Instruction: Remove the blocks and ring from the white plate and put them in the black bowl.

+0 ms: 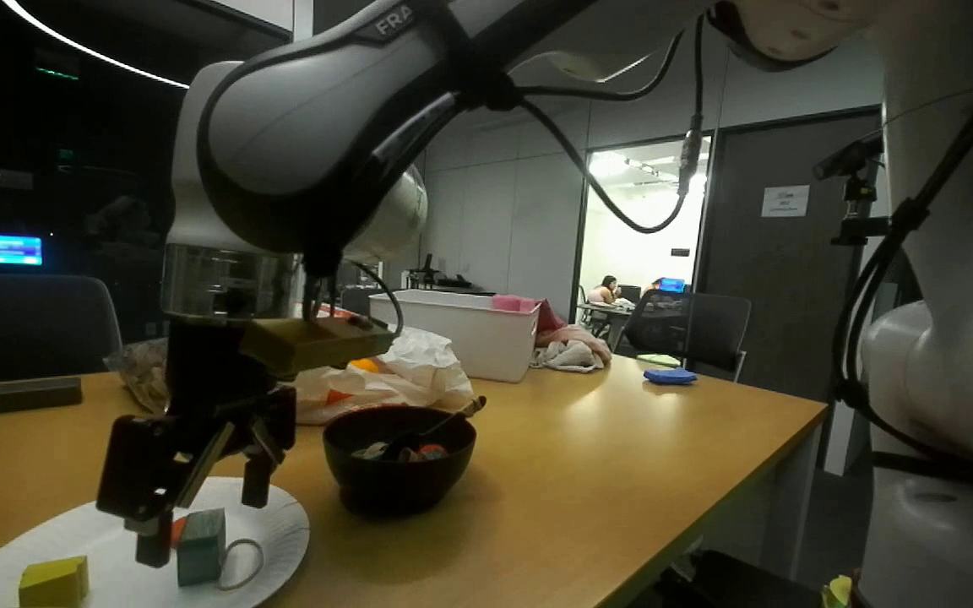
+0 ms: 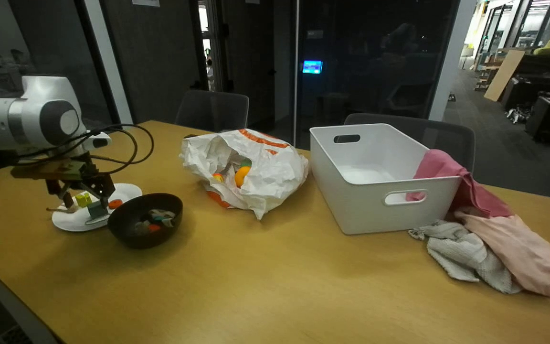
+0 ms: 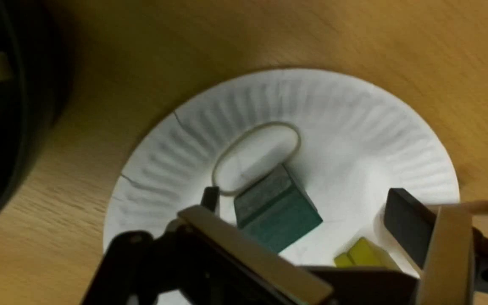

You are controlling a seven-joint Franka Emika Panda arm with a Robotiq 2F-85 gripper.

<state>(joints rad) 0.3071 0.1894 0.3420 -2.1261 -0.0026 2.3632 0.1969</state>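
Observation:
My gripper [image 3: 307, 207] hangs open and empty above the white plate [image 3: 354, 123], its fingers spread wide. Between them in the wrist view the blue-grey block [image 3: 280, 218] lies nearer the left finger, and the yellow-green block [image 3: 364, 254] is partly hidden by the gripper. A thin pale loop [image 3: 259, 156] rests against the blue-grey block. A flat orange-red piece [image 2: 115, 204] also lies on the plate, hidden in the wrist view. Whether this piece or the loop is the ring I cannot tell. Close beside the plate stands the black bowl [image 1: 398, 473], holding several small pieces.
A dark spoon with a wooden end [image 1: 474, 407] leans in the bowl. Past one finger, a pale wooden piece [image 3: 483, 207] overlaps the plate's edge. Behind the bowl sits a crumpled white bag [image 2: 275, 167] with orange items, then a white bin [image 2: 370, 205] and cloths [image 2: 509, 258].

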